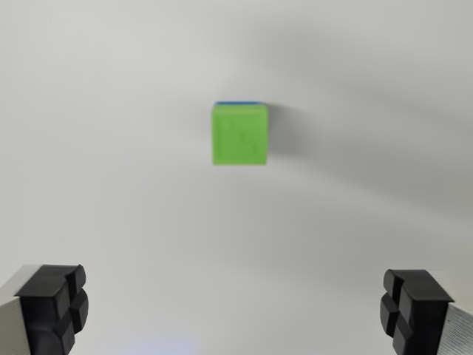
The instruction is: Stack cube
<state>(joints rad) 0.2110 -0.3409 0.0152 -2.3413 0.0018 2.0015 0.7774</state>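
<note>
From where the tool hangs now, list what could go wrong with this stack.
1. The green cube nearly hides the blue cube beneath it. Only a thin blue edge shows, so alignment cannot be confirmed; an off-centre stack might topple.
2. The tool is open and empty, with its pads spread wide. Descending again could knock the green cube off.
3. The picture is blurred, so judging the cubes' edges from it is unreliable.

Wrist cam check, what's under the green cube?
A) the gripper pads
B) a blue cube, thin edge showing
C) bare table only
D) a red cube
B: a thin blue edge shows along the top side of the green cube; the gripper is open and empty.
</note>
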